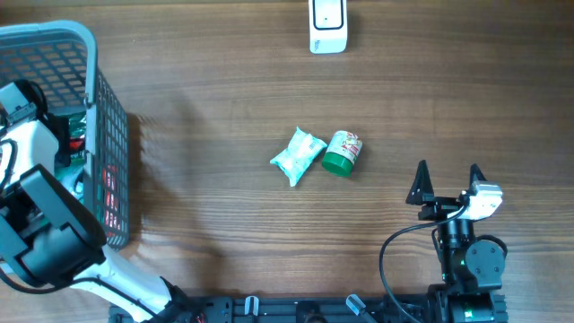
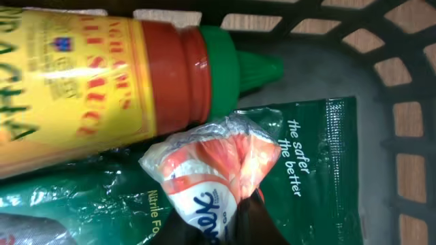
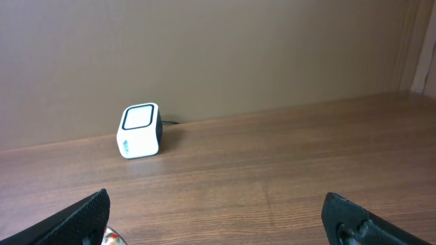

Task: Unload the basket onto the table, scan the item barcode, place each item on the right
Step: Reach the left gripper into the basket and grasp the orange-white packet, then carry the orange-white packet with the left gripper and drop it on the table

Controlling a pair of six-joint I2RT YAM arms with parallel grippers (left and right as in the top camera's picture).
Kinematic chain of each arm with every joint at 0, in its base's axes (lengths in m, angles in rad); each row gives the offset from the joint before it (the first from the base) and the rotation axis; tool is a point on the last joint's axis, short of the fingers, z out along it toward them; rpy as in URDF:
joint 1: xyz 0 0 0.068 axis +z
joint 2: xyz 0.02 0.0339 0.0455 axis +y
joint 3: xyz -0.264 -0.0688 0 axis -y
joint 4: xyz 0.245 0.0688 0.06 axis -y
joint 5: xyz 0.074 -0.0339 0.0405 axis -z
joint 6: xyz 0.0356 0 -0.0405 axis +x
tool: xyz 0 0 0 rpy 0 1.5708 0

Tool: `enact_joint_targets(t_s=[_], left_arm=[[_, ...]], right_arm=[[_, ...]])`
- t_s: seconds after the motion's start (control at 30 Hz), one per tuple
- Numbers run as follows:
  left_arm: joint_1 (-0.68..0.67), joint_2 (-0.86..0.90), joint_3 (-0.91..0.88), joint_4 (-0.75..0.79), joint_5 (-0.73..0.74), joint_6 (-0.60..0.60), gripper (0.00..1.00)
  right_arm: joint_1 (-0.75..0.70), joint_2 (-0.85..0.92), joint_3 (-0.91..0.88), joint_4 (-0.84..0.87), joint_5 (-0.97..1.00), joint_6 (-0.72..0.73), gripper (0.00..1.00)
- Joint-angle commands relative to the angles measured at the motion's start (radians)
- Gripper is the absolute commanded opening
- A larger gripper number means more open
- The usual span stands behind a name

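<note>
Down in the basket (image 2: pixel 402 102), my left gripper (image 2: pixel 228 214) is shut on a crinkly white and orange packet with blue lettering (image 2: pixel 211 167), its black fingers pinching the packet's lower end. In the overhead view the left arm reaches over the basket (image 1: pixel 112 135) and hides that gripper. The white barcode scanner (image 1: pixel 328 25) stands at the table's far edge, and the right wrist view shows the scanner (image 3: pixel 141 131) too. My right gripper (image 1: pixel 446 184) rests open near the front right, nothing between its fingers (image 3: pixel 85 214).
A yellow sauce bottle with a green cap (image 2: pixel 102 82) and a green glove bag (image 2: pixel 306 156) lie beside the packet in the basket. On the table's middle sit a white-green pouch (image 1: pixel 298 156) and a green-lidded jar (image 1: pixel 342 152).
</note>
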Motion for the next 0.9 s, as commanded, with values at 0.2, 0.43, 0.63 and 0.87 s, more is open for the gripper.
enact_joint_targets(t_s=[0.2,0.43,0.63,0.87], left_arm=[[-0.013,-0.48,0.098,-0.094,0.024,0.028,0.04],[-0.234,-0.818,0.098,-0.214,0.407,0.215,0.04],[-0.645,-0.83,0.097,-0.425,0.388,0.346,0.04],[-0.898,-0.671,0.086,-0.516,0.206,0.345,0.04]], right_arm=[[0.0,-0.002,-0.001,0.005,-0.016,-0.013,1.0],[0.0,-0.002,-0.001,0.005,-0.016,-0.013,0.99],[0.0,-0.002,-0.001,0.005,-0.016,-0.013,1.0],[0.0,-0.002,-0.001,0.005,-0.016,-0.013,1.0]])
